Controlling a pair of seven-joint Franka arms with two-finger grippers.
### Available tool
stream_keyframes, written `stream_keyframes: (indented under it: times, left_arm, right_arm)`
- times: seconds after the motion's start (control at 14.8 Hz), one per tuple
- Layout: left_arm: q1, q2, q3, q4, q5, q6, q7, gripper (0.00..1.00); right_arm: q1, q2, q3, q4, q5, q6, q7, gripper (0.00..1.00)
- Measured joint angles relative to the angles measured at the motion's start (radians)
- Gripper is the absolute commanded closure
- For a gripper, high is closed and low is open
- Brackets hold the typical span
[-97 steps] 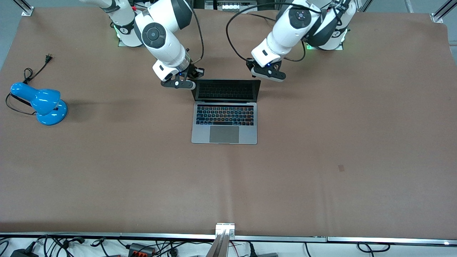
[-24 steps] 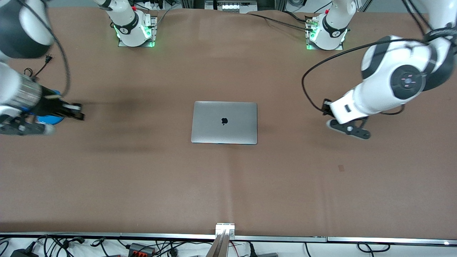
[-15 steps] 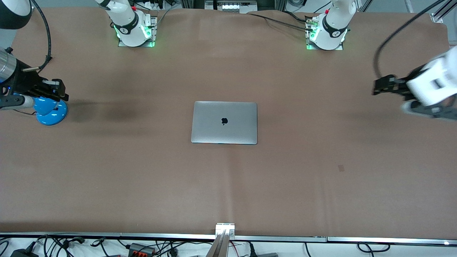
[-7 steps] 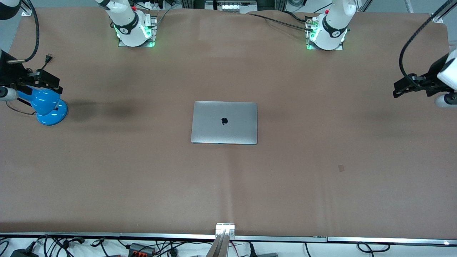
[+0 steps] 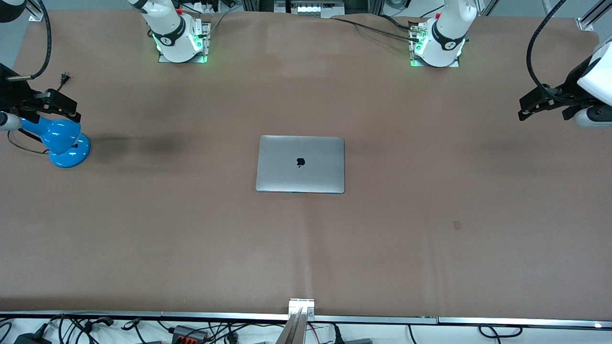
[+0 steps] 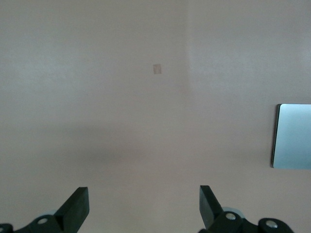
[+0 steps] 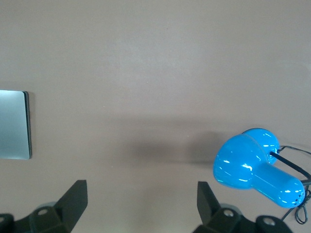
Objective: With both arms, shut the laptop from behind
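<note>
The laptop [image 5: 300, 164] lay shut at mid-table, lid up — well apart from both grippers. The left gripper [image 6: 143, 206] was held spread wide over bare table at its end; the right gripper [image 7: 141, 204], equally spread, over the blue lamp [image 7: 257, 166].

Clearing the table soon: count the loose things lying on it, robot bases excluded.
2. The laptop, lid shut, lies mid-table. The blue desk lamp stands at the right arm's end, its cord trailing beside it. Nothing else shows, though the right gripper hangs over part of the lamp.
</note>
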State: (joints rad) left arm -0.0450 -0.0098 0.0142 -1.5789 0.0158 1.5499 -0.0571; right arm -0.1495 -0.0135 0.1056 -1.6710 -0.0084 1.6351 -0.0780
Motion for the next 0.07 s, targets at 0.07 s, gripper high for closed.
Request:
stream_keyframes:
  times: [0.07]
  left_arm:
    - [0.0, 0.0, 0.001, -0.001, 0.0, 0.0, -0.002, 0.0]
  right_arm:
    - [0.0, 0.0, 0.0, -0.001, -0.001, 0.0, 0.0, 0.0]
